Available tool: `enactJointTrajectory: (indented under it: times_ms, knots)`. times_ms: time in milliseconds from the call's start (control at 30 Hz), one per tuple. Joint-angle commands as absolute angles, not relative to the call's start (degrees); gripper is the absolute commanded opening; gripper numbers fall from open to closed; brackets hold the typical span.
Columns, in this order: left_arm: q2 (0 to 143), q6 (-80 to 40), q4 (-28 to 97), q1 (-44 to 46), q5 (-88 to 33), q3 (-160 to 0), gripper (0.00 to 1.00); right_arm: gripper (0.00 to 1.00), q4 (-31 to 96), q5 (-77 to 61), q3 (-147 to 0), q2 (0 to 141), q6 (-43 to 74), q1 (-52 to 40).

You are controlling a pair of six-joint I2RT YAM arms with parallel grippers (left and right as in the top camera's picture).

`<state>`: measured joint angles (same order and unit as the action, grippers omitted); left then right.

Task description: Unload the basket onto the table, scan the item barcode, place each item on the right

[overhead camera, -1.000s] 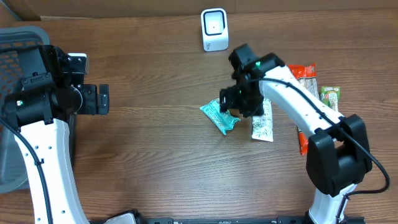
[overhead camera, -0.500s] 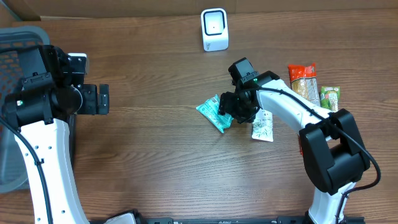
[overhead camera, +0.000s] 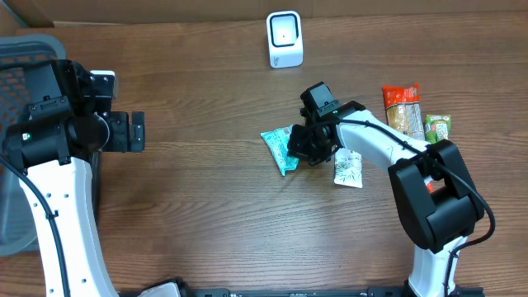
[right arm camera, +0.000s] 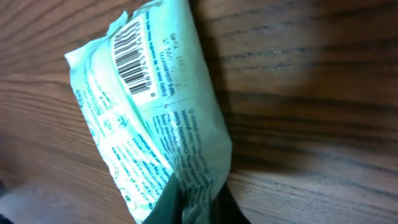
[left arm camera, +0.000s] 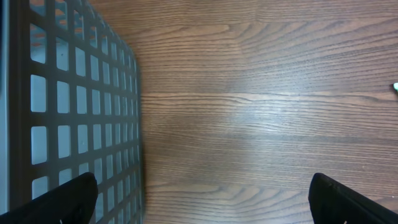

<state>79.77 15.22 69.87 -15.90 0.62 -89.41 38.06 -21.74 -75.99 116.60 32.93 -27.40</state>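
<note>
Packet (overhead camera: pixel 278 148) lies centre, on the near side of the scanner (overhead camera: pixel 285 39), its end pinched in the closed right gripper (overhead camera: pixel 302 148): lift gently and turn the barcode (right arm camera: pixel 132 59) squarely toward that scanner without crumpling; left gripper (overhead camera: pixel 136 130) hangs wide at left

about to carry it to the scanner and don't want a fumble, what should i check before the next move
1. Right gripper shut on the teal snack packet: ok, pinching one end.
2. Barcode uncovered by fingers: ok.
3. Barcode turned toward the white barcode scanner: not ok, seems to face upward.
4. Packet lifted off the table: cannot tell.
5. White packet free of the grip: ok, it lies beside the gripper.
6. Left gripper out of the way: ok, open beside the basket.
</note>
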Motion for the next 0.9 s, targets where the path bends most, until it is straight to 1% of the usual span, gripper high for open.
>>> enactJointTrajectory:
  times_ms: [0, 67, 133, 267, 333, 433, 600, 700, 867]
  knots:
    - [79.40, 16.10, 69.84, -16.12, 0.16, -89.71, 1.00, 0.04, 38.44, -20.67, -75.48, 118.54, 32.36, -26.98]
    - [79.40, 16.10, 69.87, -16.10, 0.16, -89.71, 1.00, 0.04, 38.94, -20.45, -76.38, 117.38, 29.39, -26.85]
    - [79.40, 16.10, 69.87, -16.10, 0.16, -89.71, 1.00, 0.04, 40.45, -17.02, -77.56, 115.33, 28.14, -26.83]
    - [79.40, 16.10, 69.84, -16.12, 0.16, -89.71, 1.00, 0.04, 45.87, -3.81, -80.66, 109.12, 25.54, -27.90]
    - [79.40, 16.10, 69.84, -16.12, 0.16, -89.71, 1.00, 0.04, 48.40, 7.33, -81.65, 106.10, 24.45, -29.87]
    - [79.40, 16.10, 69.84, -16.10, 0.16, -89.71, 1.00, 0.04, 50.00, 20.21, -81.71, 105.32, 23.70, -33.28]
    - [79.40, 16.10, 69.87, -16.10, 0.16, -89.71, 1.00, 0.04, 50.50, 43.44, -81.71, 108.60, 23.70, -41.36]
    - [79.40, 16.10, 69.84, -16.12, 0.16, -89.71, 1.00, 0.04, 48.95, 56.07, -81.71, 112.14, 23.73, -44.71]
    - [79.40, 16.10, 69.84, -16.12, 0.16, -89.71, 1.00, 0.04, 45.89, 66.08, -81.71, 119.57, 23.70, -46.46]
